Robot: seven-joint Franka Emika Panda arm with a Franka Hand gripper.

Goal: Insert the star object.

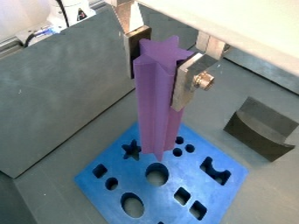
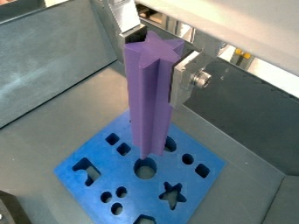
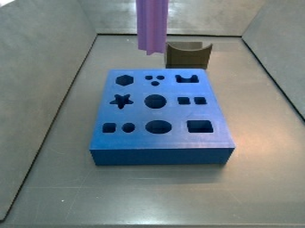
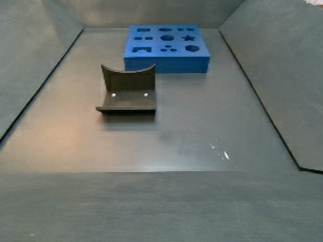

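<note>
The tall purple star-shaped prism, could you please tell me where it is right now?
The tall purple star-shaped prism is clamped upright in the gripper, hanging above the blue block with shaped holes; in a side view its lower end shows above the block's far edge.

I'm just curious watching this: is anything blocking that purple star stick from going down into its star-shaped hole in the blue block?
Nothing visible does. The gripper holds the star object upright above the blue block; the star hole looks open.
</note>
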